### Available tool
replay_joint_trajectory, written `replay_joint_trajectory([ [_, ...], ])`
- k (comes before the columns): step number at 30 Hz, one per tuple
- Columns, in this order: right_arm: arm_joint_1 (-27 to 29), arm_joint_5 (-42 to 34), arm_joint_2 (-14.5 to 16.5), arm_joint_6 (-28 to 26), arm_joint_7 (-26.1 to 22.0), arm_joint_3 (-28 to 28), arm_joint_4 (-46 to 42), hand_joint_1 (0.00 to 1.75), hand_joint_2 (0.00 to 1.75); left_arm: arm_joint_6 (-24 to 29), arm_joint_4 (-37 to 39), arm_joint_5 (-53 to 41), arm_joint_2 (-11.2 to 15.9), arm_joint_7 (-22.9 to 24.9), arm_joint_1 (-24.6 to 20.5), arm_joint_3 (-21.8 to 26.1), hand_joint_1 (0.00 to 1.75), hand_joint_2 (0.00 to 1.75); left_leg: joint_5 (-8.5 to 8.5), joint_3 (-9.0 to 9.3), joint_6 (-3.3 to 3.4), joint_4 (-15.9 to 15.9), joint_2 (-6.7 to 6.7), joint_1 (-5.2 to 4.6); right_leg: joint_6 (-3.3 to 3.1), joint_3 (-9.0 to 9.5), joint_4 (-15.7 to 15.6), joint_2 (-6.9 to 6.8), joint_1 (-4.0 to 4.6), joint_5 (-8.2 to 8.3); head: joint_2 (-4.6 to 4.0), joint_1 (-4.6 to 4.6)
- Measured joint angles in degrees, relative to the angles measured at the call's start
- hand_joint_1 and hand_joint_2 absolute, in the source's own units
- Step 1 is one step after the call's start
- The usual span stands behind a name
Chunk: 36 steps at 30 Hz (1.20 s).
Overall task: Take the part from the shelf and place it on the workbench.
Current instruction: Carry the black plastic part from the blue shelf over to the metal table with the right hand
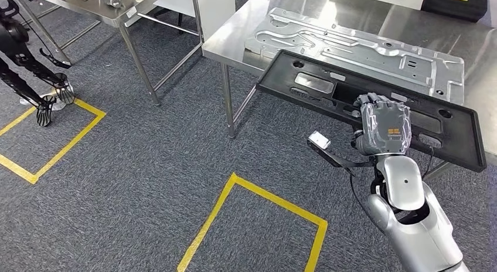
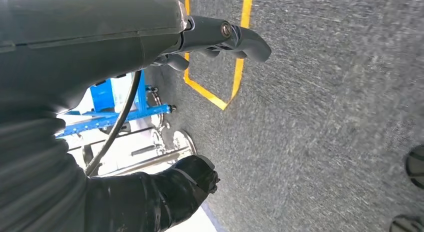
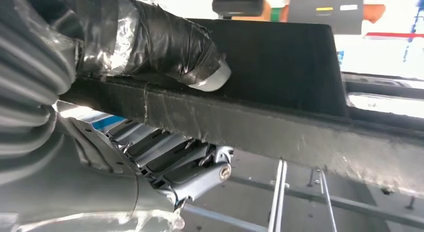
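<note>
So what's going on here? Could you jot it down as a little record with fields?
held part: long black panel, tilted, over the workbench edge
holder: right hand, gripping the panel's near edge
left hand: holds nothing, fingers open, hanging over the carpet
workbench: steel table ahead
already on it: silver metal plate, partly under the panel
floor: grey carpet with yellow tape squares
stage: panel not yet set down

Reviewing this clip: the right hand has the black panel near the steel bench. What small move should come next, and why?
Probably carry the black panel further forward over the workbench before lowering. The right hand grips its near edge, and much of the panel hangs past the bench edge over the carpet, partly above the silver metal plate.
</note>
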Motion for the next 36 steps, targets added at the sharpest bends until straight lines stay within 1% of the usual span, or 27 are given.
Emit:
replay_joint_trajectory([
  [1, 0.04, 0.00, 0.00, -0.02, 0.10, 0.20, 0.16, 1.75, 1.75, 0.01, -0.07, 0.00, -0.01, 0.01, 0.01, -0.01, 0.00, 1.75, -0.36, 0.37, -0.04, 0.05, -0.02, 0.04, 0.22, -1.76, 2.44, -0.01, -0.15, -0.13, 0.00, 0.01],
  [2, 0.10, 0.00, -0.01, -0.02, 0.19, 0.39, 0.29, 1.75, 1.75, 0.03, -0.16, 0.00, -0.03, 0.01, 0.01, -0.02, 0.00, 1.75, -0.78, 0.80, -0.13, 0.16, -0.04, 0.11, 0.44, -2.63, 2.96, -0.04, -0.33, 0.89, 0.00, 0.01],
  [3, 0.11, 0.00, -0.02, -0.03, 0.30, 0.56, 0.37, 1.75, 1.75, 0.07, -0.25, 0.00, -0.07, 0.01, 0.02, -0.04, 0.00, 1.75, -1.28, 1.29, -0.31, 0.36, -0.07, 0.22, 0.66, -2.40, 1.23, -0.12, -0.51, 3.04, 0.00, 0.01],
  [4, 0.07, 0.00, -0.05, -0.03, 0.44, 0.69, 0.41, 1.75, 1.75, 0.11, -0.32, -0.01, -0.10, 0.01, 0.02, -0.07, 0.00, 1.75, -1.90, 1.81, -0.59, 0.67, -0.08, 0.34, 0.88, -1.30, -2.25, -0.27, -0.68, 5.67, 0.00, 0.01],
  [5, -0.01, 0.00, -0.11, -0.03, 0.57, 0.79, 0.48, 1.75, 1.75, 0.17, -0.38, -0.01, -0.07, 0.01, 0.07, -0.12, 0.00, 1.75, -2.55, 2.14, -0.97, 1.02, -0.11, 0.37, 1.01, -0.03, -5.43, -0.43, -0.67, 7.50, 0.00, 0.03],
  [6, -0.14, 0.00, -0.23, -0.04, 0.68, 0.85, 0.53, 1.75, 1.75, 0.23, -0.44, -0.02, -0.03, 0.00, 0.10, -0.19, 0.00, 1.75, -3.15, 2.31, -1.38, 1.42, -0.12, 0.35, 0.85, 1.22, -8.21, -0.51, -0.62, 8.39, 0.01, 0.05],
  [7, -0.22, 0.00, -0.35, -0.05, 0.77, 0.89, 0.60, 1.75, 1.75, 0.28, -0.49, -0.02, 0.00, -0.01, 0.10, -0.27, 0.00, 1.75, -3.57, 2.34, -1.75, 1.70, -0.11, 0.29, 0.53, 1.93, -9.69, -0.52, -0.50, 8.40, 0.01, 0.05],
  [9, -0.23, -0.01, -0.71, -0.08, 0.92, 0.90, 0.68, 1.75, 1.75, 0.35, -0.60, -0.03, 0.01, -0.11, 0.05, -0.47, 0.00, 1.75, -3.94, 2.33, -2.28, 1.78, -0.03, 0.20, -0.44, 2.39, -10.22, -0.26, -0.26, 7.49, 0.01, 0.03],
  [11, -0.11, -0.03, -1.10, -0.09, 1.07, 0.80, 0.67, 1.75, 1.75, 0.44, -0.68, -0.07, -0.03, -0.29, -0.01, -0.70, 0.00, 1.75, -4.56, 2.41, -2.74, 2.23, 0.07, 0.27, -1.22, 2.97, -10.52, -0.10, -0.36, 7.19, 0.00, -0.01],
  [12, -0.10, -0.08, -1.33, -0.09, 1.12, 0.71, 0.63, 1.75, 1.75, 0.53, -0.71, -0.10, -0.05, -0.40, -0.03, -0.83, 0.00, 1.75, -5.27, 1.84, -2.98, 3.74, 0.11, 0.32, -1.60, 3.50, -10.82, -0.06, -0.47, 7.00, 0.00, -0.06],
  [13, -0.07, -0.15, -1.61, -0.06, 1.15, 0.58, 0.58, 1.75, 1.75, 0.64, -0.73, -0.14, -0.09, -0.54, -0.03, -0.97, 0.00, 1.75, -6.33, 0.44, -3.20, 6.50, 0.10, 0.39, -1.93, 4.09, -11.08, -0.06, -0.53, 6.77, 0.00, -0.10],
  [15, 0.17, -0.46, -2.33, 0.13, 1.13, 0.24, 0.39, 1.75, 1.75, 0.90, -0.75, -0.19, -0.21, -0.85, 0.03, -1.26, 0.00, 1.75, -8.50, -4.35, -3.48, 14.28, 0.10, 0.50, -2.32, 4.98, -11.26, -0.04, -0.39, 6.12, 0.00, -0.16],
  [16, 0.39, -0.74, -2.73, 0.31, 1.03, 0.05, 0.26, 1.75, 1.75, 1.01, -0.75, -0.19, -0.31, -1.00, 0.09, -1.38, 0.00, 1.75, -8.76, -6.72, -3.50, 17.36, 0.10, 0.53, -2.37, 5.46, -11.27, 0.01, -0.30, 5.70, 0.00, -0.16],
  [17, 0.62, -1.03, -3.09, 0.50, 0.90, -0.16, 0.15, 1.75, 1.75, 1.09, -0.75, -0.18, -0.43, -1.14, 0.18, -1.48, 0.00, 1.75, -7.86, -8.24, -3.39, 18.55, 0.10, 0.53, -2.39, 6.04, -11.27, 0.11, -0.22, 5.22, 0.00, -0.16],
  [18, 0.80, -1.30, -3.34, 0.68, 0.77, -0.35, 0.07, 1.75, 1.75, 1.14, -0.75, -0.16, -0.56, -1.23, 0.30, -1.57, 0.00, 1.75, -5.78, -8.69, -3.16, 17.56, 0.08, 0.52, -2.37, 6.75, -11.28, 0.25, -0.15, 4.68, 0.00, -0.16],
  [20, 0.96, -1.66, -3.67, 0.93, 0.61, -0.66, -0.16, 1.75, 1.75, 1.19, -0.75, -0.09, -0.70, -1.40, 0.58, -1.72, 0.00, 1.75, -0.18, -7.03, -2.36, 11.02, -0.04, 0.33, -2.26, 8.18, -11.41, 0.54, -0.11, 3.55, 0.00, -0.15],
  [21, 0.93, -1.74, -3.79, 1.02, 0.60, -0.80, -0.31, 1.75, 1.75, 1.19, -0.74, -0.06, -0.72, -1.44, 0.67, -1.80, 0.00, 1.75, 1.53, -5.81, -1.92, 7.90, -0.10, 0.10, -2.05, 8.75, -11.56, 0.67, -0.04, 3.04, -0.01, -0.13],
  [22, 0.91, -1.81, -3.92, 1.11, 0.58, -0.91, -0.47, 1.75, 1.75, 1.19, -0.73, -0.03, -0.71, -1.50, 0.68, -1.86, 0.00, 1.75, 1.96, -4.66, -1.50, 5.44, -0.12, -0.14, -1.75, 9.11, -11.83, 0.75, -0.07, 2.68, -0.01, -0.13],
  [24, 0.99, -1.87, -4.20, 1.31, 0.55, -1.09, -0.68, 1.75, 1.75, 1.17, -0.71, 0.04, -0.71, -1.61, 0.58, -1.93, 0.00, 1.75, 0.89, -3.25, -0.93, 3.15, -0.07, -0.48, -0.92, 9.94, -12.22, 0.76, -0.05, 2.73, -0.01, -0.12],
  [26, 1.22, -1.88, -4.44, 1.41, 0.46, -1.17, -0.84, 1.75, 1.75, 1.07, -0.71, 0.28, -0.77, -1.73, 0.56, -1.99, 0.00, 1.75, 0.38, -1.70, -0.51, 1.44, -0.10, -0.37, -0.24, 10.28, -11.59, 0.54, -0.13, 3.15, 0.00, -0.10],
  [28, 1.16, -1.82, -4.74, 1.43, 0.31, -1.25, -0.92, 1.75, 1.75, 0.91, -0.71, 0.51, -0.91, -1.82, 0.66, -2.03, 0.00, 1.75, 0.05, 0.15, -0.06, 0.19, -0.16, -0.20, 0.21, 8.27, -7.75, 0.30, -0.26, 2.74, 0.00, -0.07],
  [29, 1.12, -1.79, -4.93, 1.44, 0.25, -1.29, -0.92, 1.75, 1.75, 0.86, -0.71, 0.56, -0.99, -1.85, 0.71, -2.03, 0.00, 1.75, -0.29, 0.87, 0.10, -0.13, -0.18, -0.18, 0.41, 6.24, -4.62, 0.21, -0.33, 1.95, 0.00, -0.05],
  [31, 1.31, -1.75, -5.28, 1.46, 0.19, -1.37, -0.91, 1.75, 1.75, 0.80, -0.71, 0.60, -1.11, -1.85, 0.73, -2.04, 0.00, 1.75, -1.34, 2.16, 0.22, -0.26, -0.31, -0.16, 0.73, 1.42, 0.99, 0.17, -0.38, -0.68, 0.00, -0.07],
  [32, 1.49, -1.68, -5.39, 1.49, 0.19, -1.38, -0.90, 1.75, 1.75, 0.78, -0.71, 0.66, -1.17, -1.85, 0.74, -2.05, 0.00, 1.75, -2.05, 3.00, 0.15, -0.26, -0.40, -0.14, 0.85, -0.40, 2.07, 0.12, -0.42, -1.69, 0.00, -0.08],
  [33, 1.64, -1.52, -5.45, 1.52, 0.25, -1.38, -0.89, 1.75, 1.75, 0.74, -0.71, 0.76, -1.21, -1.85, 0.75, -2.06, 0.00, 1.75, -2.84, 3.98, 0.00, -0.25, -0.47, -0.10, 0.94, -1.46, 1.52, 0.05, -0.48, -1.82, 0.00, -0.07],
  [34, 1.73, -1.23, -5.49, 1.55, 0.37, -1.38, -0.88, 1.75, 1.75, 0.67, -0.71, 0.88, -1.22, -1.85, 0.75, -2.07, 0.00, 1.75, -3.73, 5.14, -0.21, -0.23, -0.51, -0.05, 0.99, -1.78, -0.62, -0.06, -0.55, -0.54, 0.00, -0.07],
  [36, 1.99, -0.44, -5.58, 1.57, 0.75, -1.37, -0.81, 1.75, 1.75, 0.48, -0.70, 1.10, -1.21, -1.79, 0.89, -2.08, 0.00, 1.75, -5.68, 7.24, -0.77, -0.06, -0.46, 0.00, 1.03, -1.57, -6.48, -0.53, -0.61, 5.94, 0.00, -0.10],
])
